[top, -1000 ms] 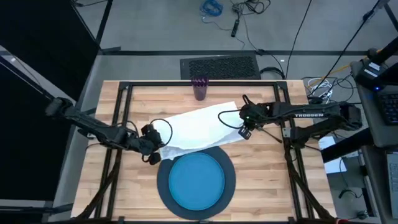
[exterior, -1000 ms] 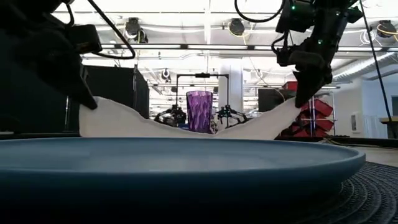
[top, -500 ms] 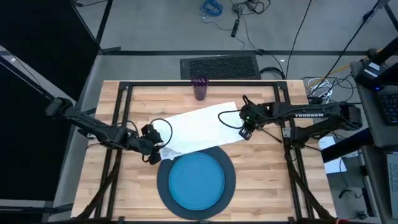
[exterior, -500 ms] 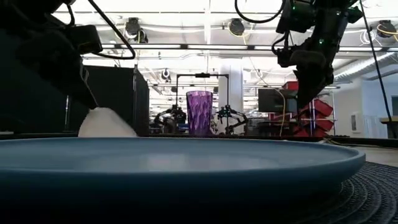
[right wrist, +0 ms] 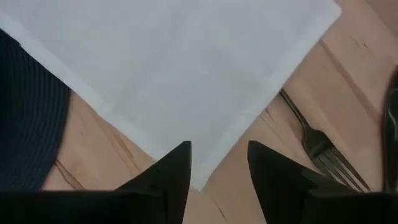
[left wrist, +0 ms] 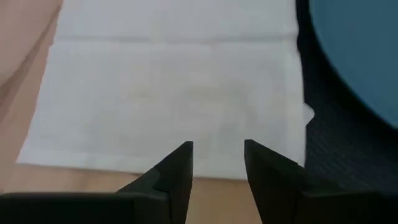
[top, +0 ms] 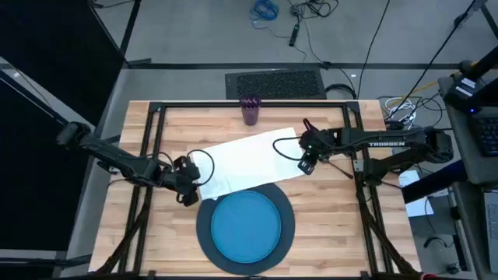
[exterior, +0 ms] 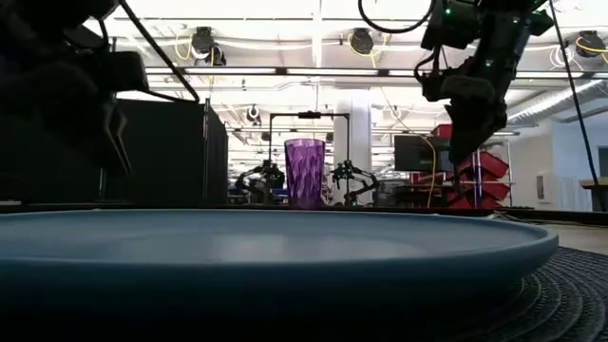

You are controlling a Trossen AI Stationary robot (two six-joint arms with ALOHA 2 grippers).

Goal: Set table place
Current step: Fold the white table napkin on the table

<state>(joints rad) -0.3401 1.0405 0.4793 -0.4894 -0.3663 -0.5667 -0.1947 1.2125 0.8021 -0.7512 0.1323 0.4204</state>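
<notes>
Napkin [top: 245,161] flat on table [top: 327,218], between left pincer [top: 189,189] and right pincer [top: 306,162], both parted.

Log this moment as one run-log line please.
left gripper: open, napkin edge | right gripper: open, napkin corner | white cloth napkin: flat on table | blue round plate: on charger

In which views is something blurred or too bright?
Low view: the near rim of the round blue plate is soft and out of focus, ceiling lights glare. Left wrist view: the white cloth napkin looks washed out, its own pincer blurred.
</notes>
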